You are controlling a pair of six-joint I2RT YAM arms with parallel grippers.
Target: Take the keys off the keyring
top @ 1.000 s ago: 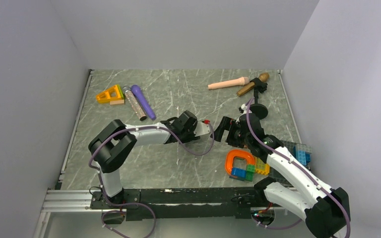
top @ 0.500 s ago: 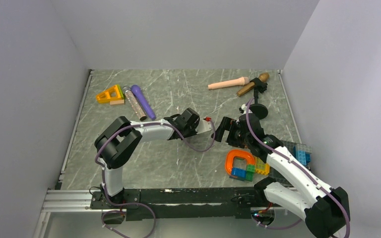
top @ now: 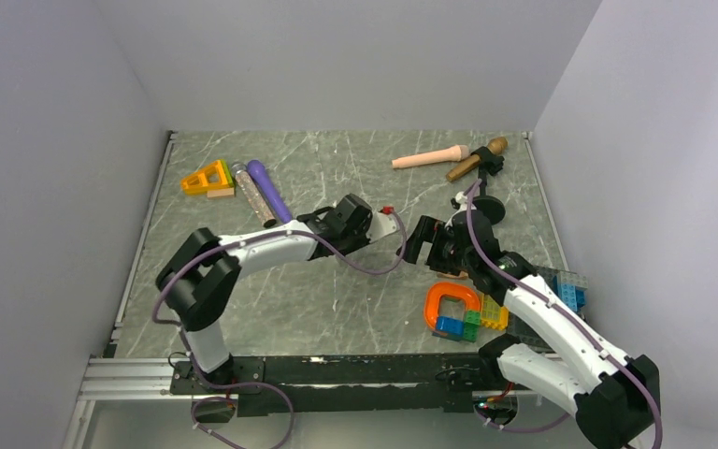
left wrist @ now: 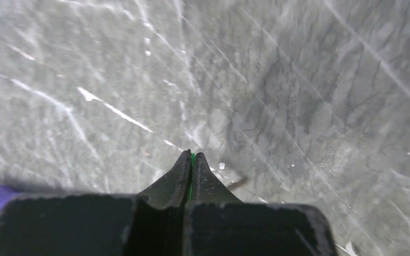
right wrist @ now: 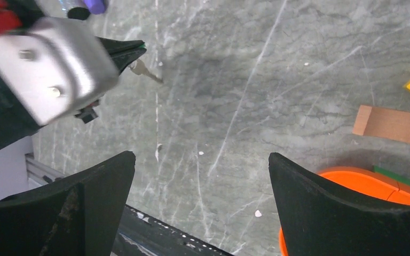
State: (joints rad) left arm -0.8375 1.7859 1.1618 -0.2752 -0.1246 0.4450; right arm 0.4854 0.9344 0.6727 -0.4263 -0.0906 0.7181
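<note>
bricks: coloured building blocks (top: 479,316) sit nearest your right arm's base, touching an orange arch (top: 452,297); blue bricks (top: 570,290) lie just right of the forearm
tabletop (top: 337,299): grey marble pattern, walled on three sides
right gripper (top: 418,243): jaws spread wide with nothing between them, over bare tabletop at mid-table, pointing at the left gripper and close to it; your right wrist view shows only marble between its fingers (right wrist: 101,197)
wood block (right wrist: 394,126): tan, flat on the tabletop, just beyond the arch in the right wrist view
left gripper (left wrist: 191,156): arm stretched out to the centre, jaws pressed together on the green key
green key (left wrist: 191,169): you see it only as a thin bright-green sliver pinched between the fingertips
metal blade (right wrist: 148,71): sticks out past the closed fingertips, above the marble
teal key, keyring: you can't make them out in any view
far left: orange triangle toy (top: 208,178), glitter cylinder (top: 254,196) and purple cylinder (top: 271,194) side by side
far right: pink handle (top: 430,157) lying flat, gold microphone (top: 477,159) on a black stand
</note>
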